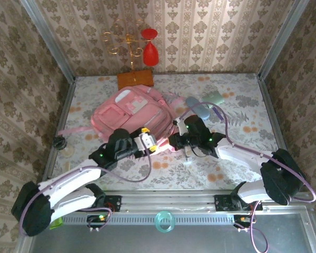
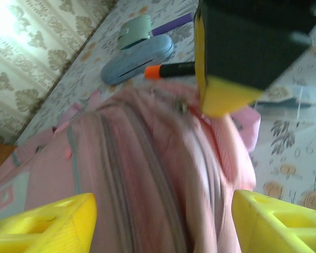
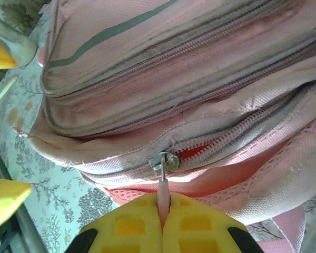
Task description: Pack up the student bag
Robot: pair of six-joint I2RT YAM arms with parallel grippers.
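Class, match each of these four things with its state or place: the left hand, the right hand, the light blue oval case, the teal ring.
Column A
1. left hand
2. right hand
3. light blue oval case
4. teal ring

Column B
a. on the metal rail at the near edge
b. shut on the zipper pull of the pink fabric backpack
c. open, over the backpack
d. on the table, beside an orange-capped marker

Pairs: 1-c, 2-b, 3-d, 4-a

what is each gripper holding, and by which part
The right gripper pinches the student bag by its zipper pull tab; the left gripper is open, holding nothing.
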